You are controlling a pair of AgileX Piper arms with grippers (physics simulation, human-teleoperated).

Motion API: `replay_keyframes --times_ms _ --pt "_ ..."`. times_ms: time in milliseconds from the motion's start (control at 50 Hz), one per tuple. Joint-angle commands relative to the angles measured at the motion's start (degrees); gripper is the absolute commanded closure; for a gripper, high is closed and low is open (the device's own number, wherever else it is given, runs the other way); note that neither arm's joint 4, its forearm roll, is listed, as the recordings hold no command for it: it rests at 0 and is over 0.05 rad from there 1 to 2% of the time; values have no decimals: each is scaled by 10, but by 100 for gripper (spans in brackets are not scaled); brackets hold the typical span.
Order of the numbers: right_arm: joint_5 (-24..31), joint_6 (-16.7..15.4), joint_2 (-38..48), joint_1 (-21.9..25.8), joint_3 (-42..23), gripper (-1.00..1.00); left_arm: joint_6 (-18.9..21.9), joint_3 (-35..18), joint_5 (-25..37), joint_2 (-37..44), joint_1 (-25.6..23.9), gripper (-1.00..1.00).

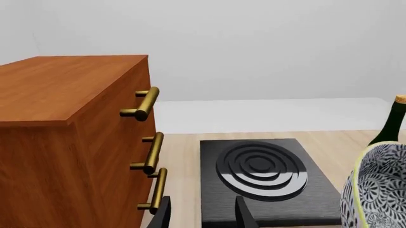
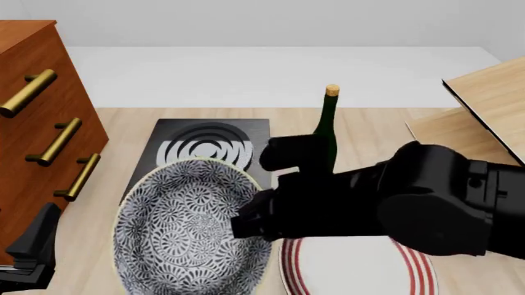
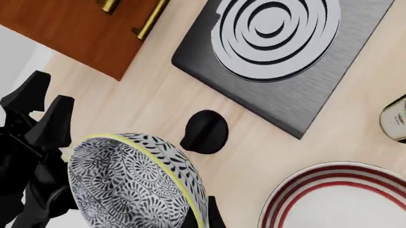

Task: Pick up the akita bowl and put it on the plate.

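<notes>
The akita bowl (image 2: 184, 230) hangs in the air, tilted so its black-and-white patterned inside faces the front camera. My right gripper (image 2: 256, 222) is shut on its right rim. In the right wrist view the akita bowl (image 3: 130, 183) fills the near corner, with the wooden tabletop far beneath it. The plate (image 2: 414, 267), white with red rings, lies on the table just right of and below the bowl, partly behind my right arm; the plate (image 3: 343, 199) also shows beside the bowl. My left gripper (image 1: 203, 211) is open with nothing in it, low at the front left (image 2: 33, 246).
A black stove (image 2: 209, 144) with grey rings lies behind the bowl. A green bottle (image 2: 330, 123) stands to its right. A wooden cabinet (image 2: 33, 123) with brass handles fills the left side. A slanted wooden board (image 2: 492, 104) sits at the far right.
</notes>
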Motion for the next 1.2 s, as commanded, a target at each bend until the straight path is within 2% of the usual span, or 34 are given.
replay_keyframes --times_ms 20,220,240,340,580,700,720,780,960,1200 --pt "47 -12 -105 -67 36 100 0 0 0 1 0 -100" --pt "91 1 -170 -90 70 100 -1 1 -1 1 0 -100" --pt "92 12 -180 -87 78 100 -1 1 0 1 0 -100" --pt "125 1 -213 -113 84 100 0 0 0 1 0 -100" --pt "171 8 -291 -145 119 100 1 0 -1 1 0 -100" --pt "180 6 -314 -168 141 100 1 0 -2 1 0 -100" --pt "178 18 -326 -166 150 100 0 -1 -1 1 0 -100" --pt "184 20 -348 -178 171 100 0 -1 -1 1 0 -100" --pt "214 25 -389 -202 189 100 1 1 -3 1 0 -100" --pt "218 37 -415 -228 216 100 1 1 -3 1 0 -100"
